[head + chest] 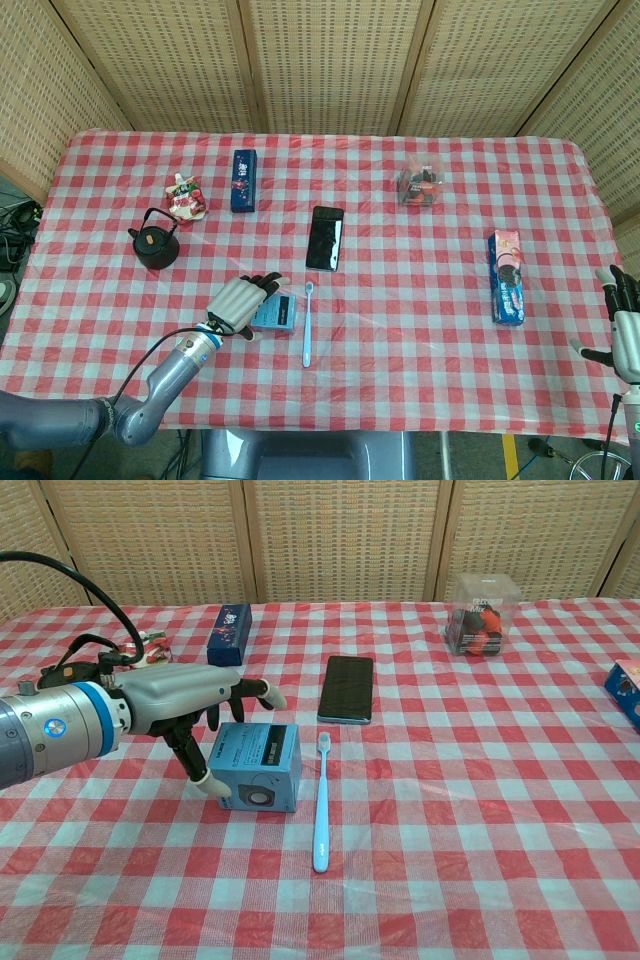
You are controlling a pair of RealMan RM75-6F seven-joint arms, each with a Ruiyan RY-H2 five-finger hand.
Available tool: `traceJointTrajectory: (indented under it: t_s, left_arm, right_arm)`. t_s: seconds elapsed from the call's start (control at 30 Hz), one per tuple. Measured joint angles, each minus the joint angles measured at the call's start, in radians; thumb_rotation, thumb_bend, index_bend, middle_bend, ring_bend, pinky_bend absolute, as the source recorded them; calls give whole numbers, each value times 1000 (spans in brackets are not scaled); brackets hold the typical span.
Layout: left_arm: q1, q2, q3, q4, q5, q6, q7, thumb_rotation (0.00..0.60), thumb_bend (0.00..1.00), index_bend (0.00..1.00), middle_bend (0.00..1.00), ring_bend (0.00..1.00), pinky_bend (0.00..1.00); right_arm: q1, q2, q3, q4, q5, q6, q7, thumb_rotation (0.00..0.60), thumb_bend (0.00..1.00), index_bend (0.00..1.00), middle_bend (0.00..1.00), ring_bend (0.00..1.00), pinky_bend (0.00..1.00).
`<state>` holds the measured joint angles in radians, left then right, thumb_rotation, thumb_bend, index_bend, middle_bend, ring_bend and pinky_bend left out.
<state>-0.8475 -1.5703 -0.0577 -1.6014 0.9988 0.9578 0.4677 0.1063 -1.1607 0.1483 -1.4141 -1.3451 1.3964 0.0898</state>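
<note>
My left hand (185, 702) hovers over the left part of a small light-blue box (257, 766). Its fingers (262, 692) reach along the box's far side, and its thumb hangs down by the box's left front corner; whether it touches I cannot tell. It grips nothing. From the head view the left hand (238, 300) covers the left edge of the box (277, 313). A light-blue toothbrush (321, 800) lies just right of the box. My right hand (623, 322) is off the table's right edge, fingers apart and empty.
A black phone (347, 688) lies beyond the toothbrush. A black teapot (153, 245), a snack packet (186, 197) and a dark-blue carton (243, 180) stand at the back left. A clear tub (420, 185) is at the back right, a cookie box (506, 277) at the right.
</note>
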Motion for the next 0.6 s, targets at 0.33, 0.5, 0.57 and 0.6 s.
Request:
traceJointTrajectory:
  t_s: [0.33,0.5,0.57,0.6]
  left_arm:
    - [-4,71,-35,-68,-24,-51,-48,600,232,357,285,378,399]
    - [-4,146,-60,-95,-32,-95,-125,600,336,408,333,428,462]
    - [-1,161,-62,-97,-32,-109,-148,600,337,408,333,428,471]
    - [-1,166,-64,-99,-34,-117,-161,600,337,409,333,428,475]
  right_arm:
    - [1,-2,-1,-1,1,-2,-7,600,0,27,0,0,0]
    - [2,-3,-2,-2,1,-4,-12,600,0,27,0,0,0]
    - [3,-4,-2,-2,1,-4,-15,600,0,27,0,0,0]
    - [4,-4,-2,-3,1,-4,-16,600,0,27,0,0,0]
